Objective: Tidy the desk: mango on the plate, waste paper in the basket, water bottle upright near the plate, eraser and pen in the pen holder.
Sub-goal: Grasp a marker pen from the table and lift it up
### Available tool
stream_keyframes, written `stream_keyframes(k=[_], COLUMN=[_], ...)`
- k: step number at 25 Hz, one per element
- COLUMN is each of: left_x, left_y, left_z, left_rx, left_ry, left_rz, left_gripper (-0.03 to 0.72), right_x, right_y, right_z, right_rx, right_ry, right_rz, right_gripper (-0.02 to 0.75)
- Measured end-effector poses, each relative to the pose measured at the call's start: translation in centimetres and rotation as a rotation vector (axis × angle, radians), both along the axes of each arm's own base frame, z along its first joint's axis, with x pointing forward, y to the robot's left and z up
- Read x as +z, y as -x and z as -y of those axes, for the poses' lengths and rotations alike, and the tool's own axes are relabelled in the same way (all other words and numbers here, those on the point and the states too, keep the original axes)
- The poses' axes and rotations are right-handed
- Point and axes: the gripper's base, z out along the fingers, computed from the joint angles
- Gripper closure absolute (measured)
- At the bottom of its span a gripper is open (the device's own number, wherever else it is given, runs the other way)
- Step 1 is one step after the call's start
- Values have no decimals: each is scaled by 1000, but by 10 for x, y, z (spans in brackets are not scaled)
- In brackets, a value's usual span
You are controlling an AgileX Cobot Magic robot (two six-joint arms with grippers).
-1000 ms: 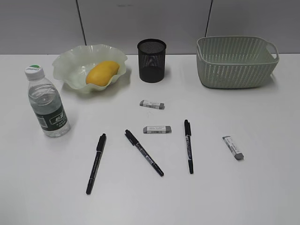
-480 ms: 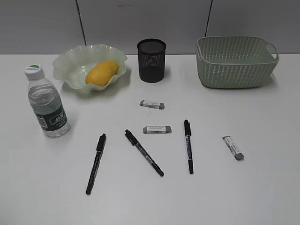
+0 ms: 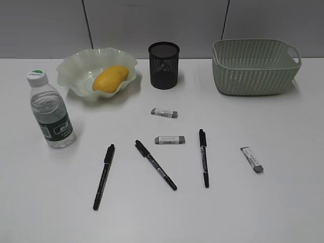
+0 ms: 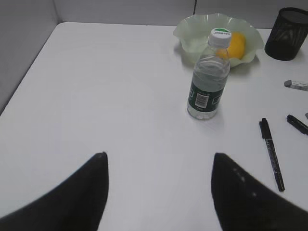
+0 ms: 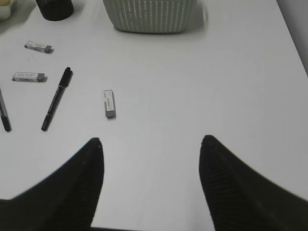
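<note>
Both grippers hang above bare white table with their dark fingers spread apart and nothing between them: the left gripper [image 4: 159, 166] over the near left part of the desk, the right gripper [image 5: 150, 154] over the near right part. Neither arm shows in the exterior view.

On the far left, the mango [image 3: 110, 78] lies in the plate [image 3: 71, 68], a pale green dish with a ruffled rim. Nearer and to the left of it, the water bottle [image 3: 50, 112] stands upright, white cap with green top, dark green label. The pen holder [image 3: 164, 65], a black mesh cup, stands just right of the plate, and the basket [image 3: 255, 67] sits at the far right.

3 black pens lie flat across the middle: the left pen [image 3: 104, 176], the middle pen [image 3: 155, 164] slanting toward the near right, and the right pen [image 3: 203, 157] nearly straight. 3 grey-and-white erasers lie among them: the far eraser [image 3: 164, 112] in front of the pen holder, the middle eraser [image 3: 169, 139] between the middle and right pens, and the right eraser [image 3: 251, 159] well apart to the right. I cannot tell whether anything lies inside the basket.
</note>
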Motion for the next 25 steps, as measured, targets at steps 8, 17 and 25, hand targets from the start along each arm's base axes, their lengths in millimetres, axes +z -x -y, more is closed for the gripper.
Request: stream_keyframes(k=[8,17,25], left_x=[0,0,0], left_y=[0,0,0], left_z=[0,0,0], left_rx=[-1,-1,-1], left_ry=[0,0,0], left_rz=[0,0,0], left_gripper=[188,189,189], right_x=[17,9,-25], right_y=[-65,-165,-257], right_z=[-13,-31,-66], right_rx=[60,93,152], right_ry=[12,-18,-40], right_rz=[-126,-317,-547], right_gripper=[241,241,241])
